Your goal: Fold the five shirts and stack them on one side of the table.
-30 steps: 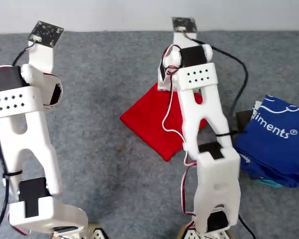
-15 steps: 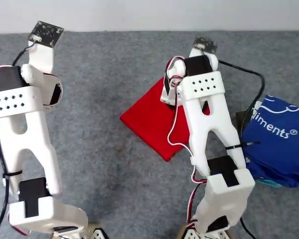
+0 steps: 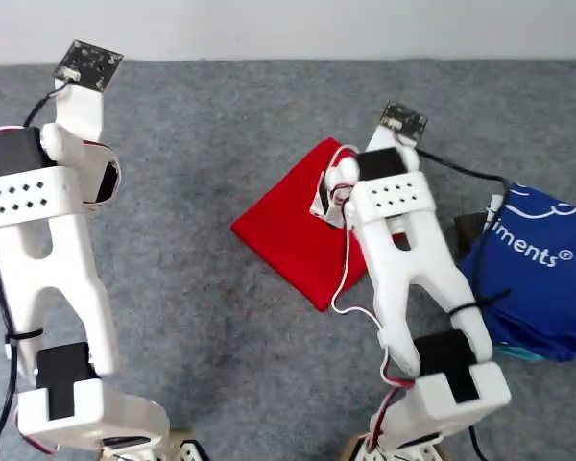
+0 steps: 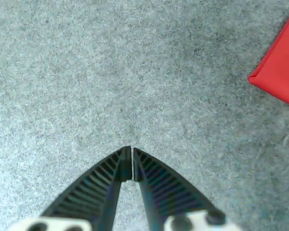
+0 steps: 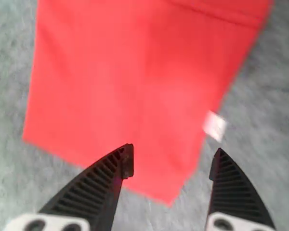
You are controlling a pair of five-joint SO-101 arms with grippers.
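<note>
Table (image 3: 182, 144): grey, felt-like cover; it carries everything you have to work with.
Red shirt (image 3: 293, 235): folded to a flat rectangle and lying skewed near the middle of the table, apart from the pile. A small white tag (image 5: 214, 126) sits at one edge.
Blue shirt pile (image 3: 542, 279): on the right arm's side of the table, with a blue printed shirt on top. A sliver of teal cloth (image 3: 518, 352) shows under its near edge. You cannot count the layers.
Right end effector (image 5: 173, 149): jaws spread wide, gripping nothing, poised over an edge of the red shirt. You cannot tell whether it touches the cloth.
Left end effector (image 4: 132, 163): jaws pressed together with nothing between them, above bare table and well apart from the red shirt.
Done, by your reckoning: the red shirt looks folded. The pile looks like the stack the task asks for, already begun on one side.
Left to do: the red shirt is not yet on the pile, so you likely need to grip it by an edge and carry it across. You cannot judge whether all five shirts are accounted for, since the pile's count is hidden.
Risk: a one-edge grip may let the fold fall open on the way.
</note>
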